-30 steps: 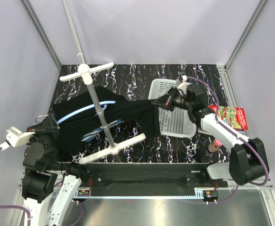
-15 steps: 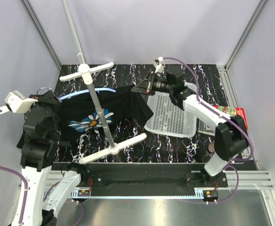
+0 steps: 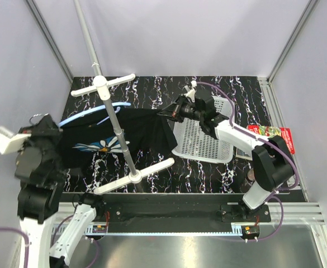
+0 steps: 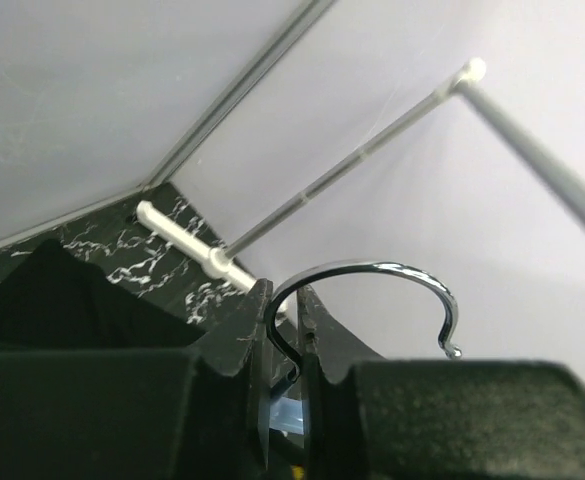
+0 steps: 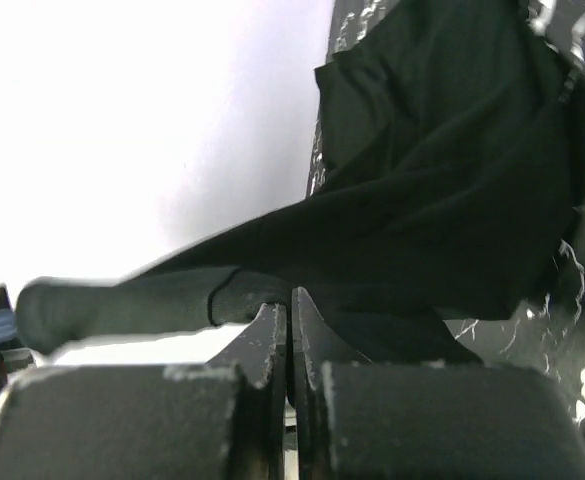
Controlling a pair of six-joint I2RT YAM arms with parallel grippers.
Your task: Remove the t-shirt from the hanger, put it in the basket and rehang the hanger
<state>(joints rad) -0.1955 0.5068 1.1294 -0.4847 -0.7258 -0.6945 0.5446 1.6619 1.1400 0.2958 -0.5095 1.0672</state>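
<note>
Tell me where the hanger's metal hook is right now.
The hook is clamped at its stem in the left gripper, at the left side of the top view, left of the white pole stand and the t-shirt.

One t-shirt — one hanger — one basket

The top view is lit brightly and evenly. In the right wrist view the wall is overexposed and the t-shirt is rendered nearly without detail. In the left wrist view glare is shown on the hook of the hanger; the near fingers are blurred.
</note>
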